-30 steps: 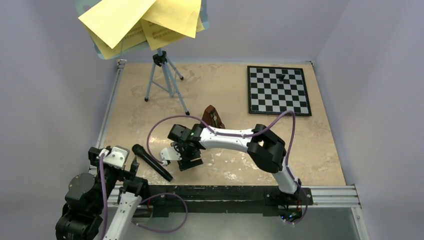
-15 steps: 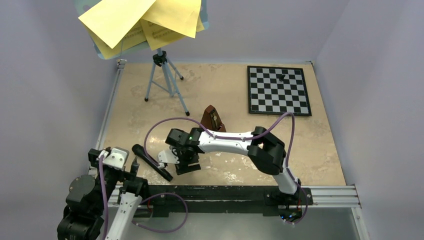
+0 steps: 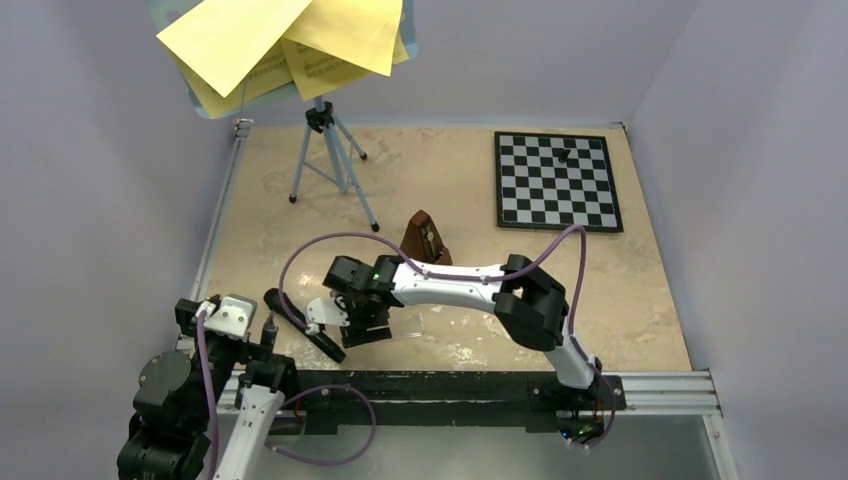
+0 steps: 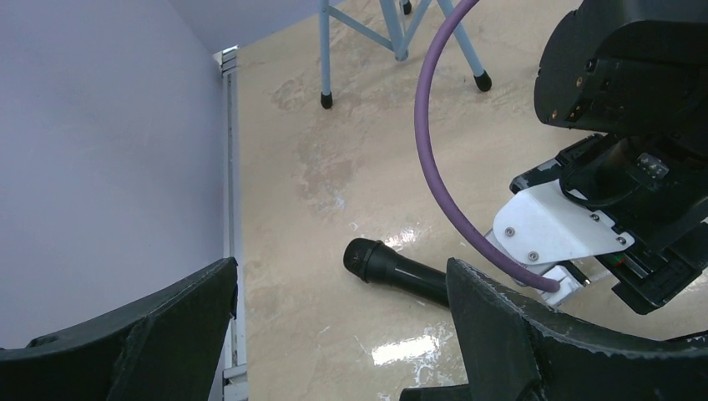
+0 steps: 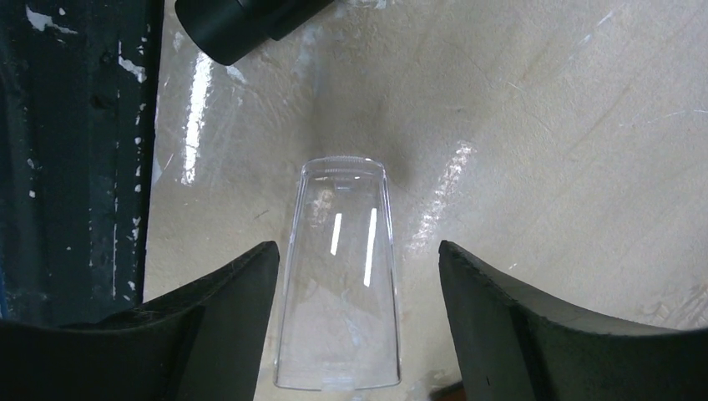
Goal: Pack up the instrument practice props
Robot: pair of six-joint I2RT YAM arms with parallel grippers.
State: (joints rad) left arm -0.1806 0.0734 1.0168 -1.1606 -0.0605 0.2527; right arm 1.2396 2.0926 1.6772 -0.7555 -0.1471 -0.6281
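Straddling the clear plastic cover [image 5: 338,276] on the surface [image 5: 543,125], right hand [image 5: 357,255] is open, left hand [image 4: 338,271] too. Looks light, slick, crackable, so pinch its long sides gently.

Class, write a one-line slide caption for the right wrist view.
Right gripper, jaws open, straddles a clear tapered cover lying on the beige table, black microphone beyond.
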